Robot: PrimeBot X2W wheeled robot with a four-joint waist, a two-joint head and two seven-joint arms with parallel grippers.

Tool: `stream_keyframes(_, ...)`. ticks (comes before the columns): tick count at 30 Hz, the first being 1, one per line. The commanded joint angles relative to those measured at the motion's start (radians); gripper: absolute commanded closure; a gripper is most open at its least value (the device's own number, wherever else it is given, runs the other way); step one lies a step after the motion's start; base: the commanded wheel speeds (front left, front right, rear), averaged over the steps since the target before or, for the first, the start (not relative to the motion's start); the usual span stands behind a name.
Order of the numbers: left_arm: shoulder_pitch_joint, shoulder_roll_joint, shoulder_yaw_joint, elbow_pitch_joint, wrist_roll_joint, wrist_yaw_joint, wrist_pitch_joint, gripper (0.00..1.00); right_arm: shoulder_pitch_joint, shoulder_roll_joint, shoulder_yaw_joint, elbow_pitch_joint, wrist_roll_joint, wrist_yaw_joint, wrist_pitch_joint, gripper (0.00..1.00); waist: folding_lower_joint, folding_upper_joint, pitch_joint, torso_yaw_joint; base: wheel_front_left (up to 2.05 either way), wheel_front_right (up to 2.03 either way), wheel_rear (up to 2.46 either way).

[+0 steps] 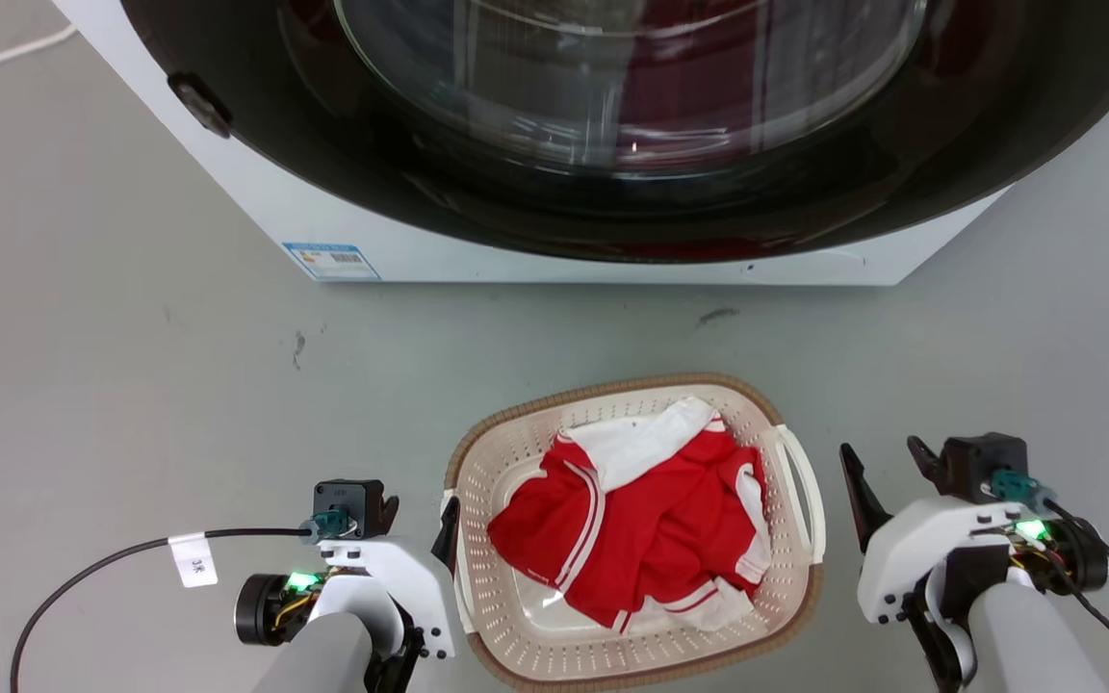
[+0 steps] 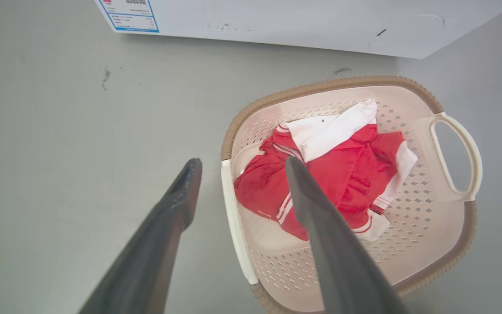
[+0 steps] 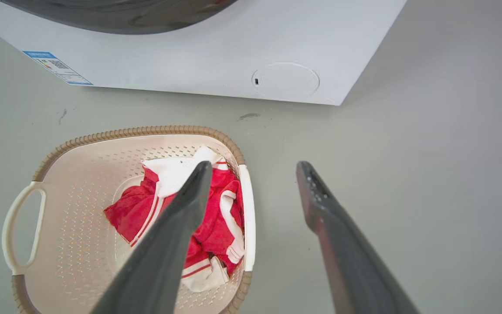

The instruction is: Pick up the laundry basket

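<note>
The grey floor [image 1: 131,385] is smooth and scuffed, and a white washing machine [image 1: 256,183] with a dark round door stands on it. The laundry basket [image 1: 506,462] sits on the floor near the machine's front, between the two arms. It looks light and fairly stiff, though its perforated walls may flex. A soft red and white garment [image 1: 641,520] inside adds little weight. The white side handles [image 1: 800,491] are the obvious holds, and lifting both together would keep it level. The left gripper [image 2: 242,162] has its jaws apart astride the left handle. The right gripper [image 1: 882,450], jaws also apart, hangs just beside the right one.
</note>
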Motion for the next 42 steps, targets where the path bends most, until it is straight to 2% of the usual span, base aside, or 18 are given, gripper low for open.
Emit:
stream_keyframes(1,-0.023,0.0,-0.014,0.028,-0.021,-0.004,0.005,0.0,-0.03,0.001,0.006,0.033,-0.008,0.0,0.004,0.0,-0.0001,0.0,0.023,-0.001,0.0,0.0,0.0)
stream_keyframes(14,-0.13,0.0,-0.092,0.165,-0.139,0.007,0.016,0.0,-0.191,0.001,0.029,0.275,-0.013,0.0,0.009,0.0,-0.0001,0.0,0.147,-0.003,0.0,0.0,0.0)
stream_keyframes(27,-0.248,0.0,-0.115,0.247,-0.212,0.001,0.032,0.0,-0.397,0.001,0.052,0.506,-0.043,0.0,-0.002,0.0,-0.0001,0.0,0.29,-0.013,0.0,0.0,0.0)
stream_keyframes(42,-0.341,0.0,-0.129,0.279,-0.246,0.002,0.052,0.0,-0.556,0.001,0.119,0.671,-0.028,0.0,0.01,0.0,-0.0001,0.0,0.414,-0.017,0.0,0.0,0.0)
